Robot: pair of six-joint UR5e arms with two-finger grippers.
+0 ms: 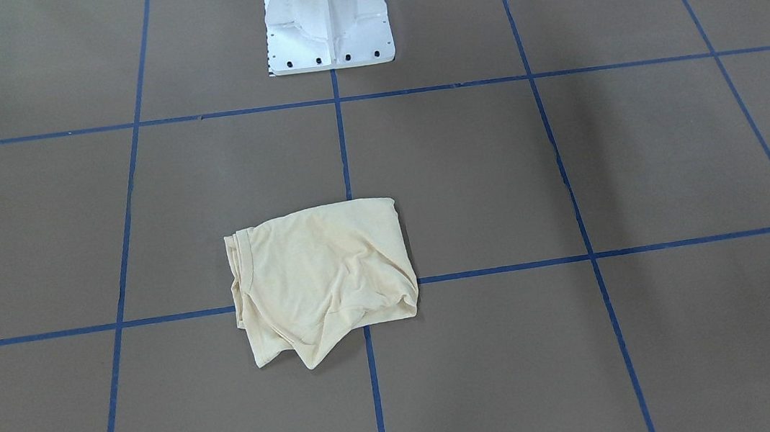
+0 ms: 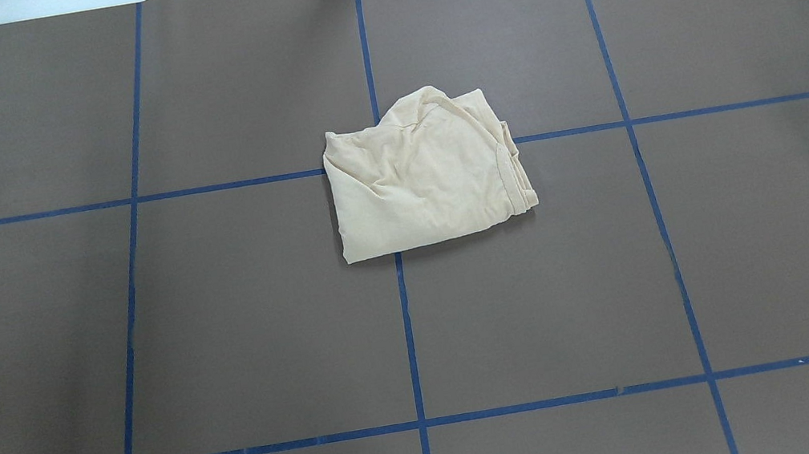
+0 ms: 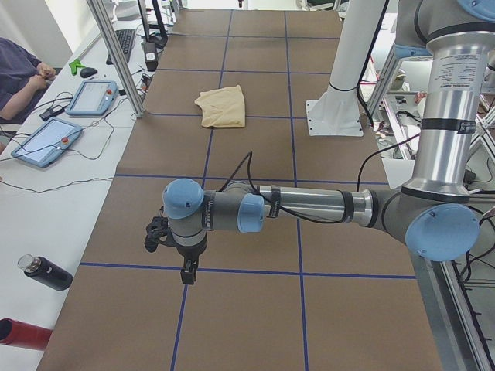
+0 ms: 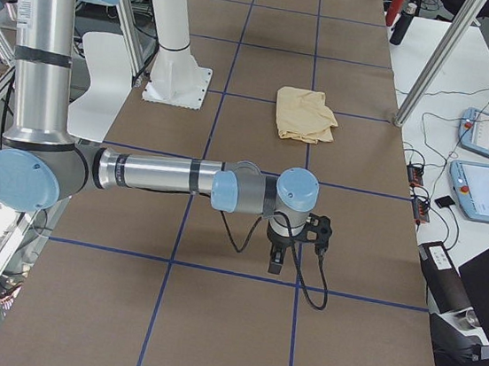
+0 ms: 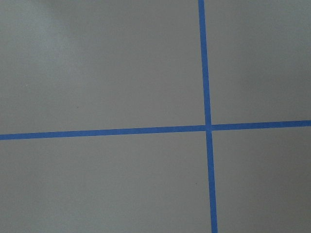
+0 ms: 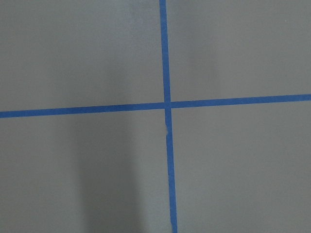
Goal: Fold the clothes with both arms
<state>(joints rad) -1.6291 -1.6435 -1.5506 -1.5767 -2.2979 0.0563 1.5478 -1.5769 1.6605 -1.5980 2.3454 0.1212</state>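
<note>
The pale cream-yellow shirt (image 1: 323, 277) lies folded into a rough square bundle near the table's middle, print hidden; it also shows in the overhead view (image 2: 421, 176) and both side views (image 3: 221, 106) (image 4: 304, 113). Neither arm touches it. My left gripper (image 3: 188, 272) hangs above the table far to the robot's left of the shirt, seen only in the exterior left view. My right gripper (image 4: 276, 258) hangs far to the robot's right, seen only in the exterior right view. I cannot tell whether either is open or shut. Both wrist views show only the table with blue tape.
The brown table (image 2: 226, 328) carries a blue tape grid. The white base pedestal (image 1: 327, 27) stands at the robot's edge. A side bench holds control tablets (image 3: 93, 97) and a dark bottle (image 3: 46, 272); a person (image 3: 19, 69) sits there.
</note>
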